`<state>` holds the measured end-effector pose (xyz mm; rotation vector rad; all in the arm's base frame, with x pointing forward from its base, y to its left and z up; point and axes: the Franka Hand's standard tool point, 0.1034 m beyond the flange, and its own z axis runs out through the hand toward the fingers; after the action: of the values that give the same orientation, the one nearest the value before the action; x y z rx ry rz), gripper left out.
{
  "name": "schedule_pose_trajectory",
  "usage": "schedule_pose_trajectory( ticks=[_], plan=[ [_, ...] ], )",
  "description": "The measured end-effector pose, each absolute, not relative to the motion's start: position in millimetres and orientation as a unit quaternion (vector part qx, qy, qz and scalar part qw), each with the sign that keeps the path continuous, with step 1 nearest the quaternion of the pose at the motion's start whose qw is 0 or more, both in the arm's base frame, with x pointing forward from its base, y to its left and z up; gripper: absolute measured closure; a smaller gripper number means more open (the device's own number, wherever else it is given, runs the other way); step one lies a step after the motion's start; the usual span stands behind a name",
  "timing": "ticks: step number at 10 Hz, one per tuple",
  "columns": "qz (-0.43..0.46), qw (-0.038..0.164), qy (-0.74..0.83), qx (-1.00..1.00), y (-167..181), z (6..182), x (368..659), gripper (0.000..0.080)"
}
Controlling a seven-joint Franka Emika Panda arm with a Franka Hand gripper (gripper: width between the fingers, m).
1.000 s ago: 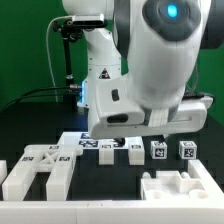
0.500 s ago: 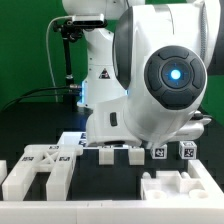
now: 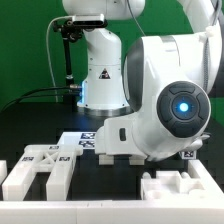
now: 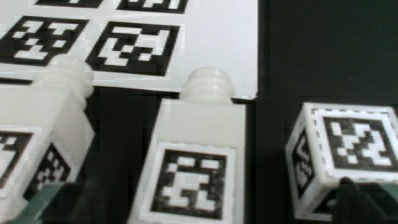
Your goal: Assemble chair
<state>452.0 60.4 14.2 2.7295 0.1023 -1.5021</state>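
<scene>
The chair is in loose white tagged parts. In the wrist view my gripper [image 4: 210, 206] is open. Its dark fingertips [image 4: 48, 203] stand on either side of the middle leg bar [image 4: 199, 135], apart from it. A second leg bar [image 4: 47, 115] lies beside it, and a small cube [image 4: 347, 142] lies on the other side. In the exterior view the arm's wrist housing [image 3: 175, 105] hangs low over that row and hides the gripper. Only two bar ends [image 3: 107, 157] and a cube [image 3: 188, 154] peek out.
The marker board [image 4: 125, 40] lies just beyond the bar ends and also shows in the exterior view [image 3: 88, 139]. A large tagged frame part [image 3: 38, 166] sits at the exterior view's lower left. Another blocky part [image 3: 178, 187] sits at the lower right. The arm's base [image 3: 98, 70] stands behind.
The arm has dropped lower and now covers most of the row of bars and cubes. The jaws stayed open.
</scene>
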Motion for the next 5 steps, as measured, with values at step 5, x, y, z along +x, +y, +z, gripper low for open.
schedule_pose_trajectory(
  ticks=[5],
  plan=[
    [-0.482,0.012,0.032,0.875,59.7,14.2,451.9,0.0515]
  ],
)
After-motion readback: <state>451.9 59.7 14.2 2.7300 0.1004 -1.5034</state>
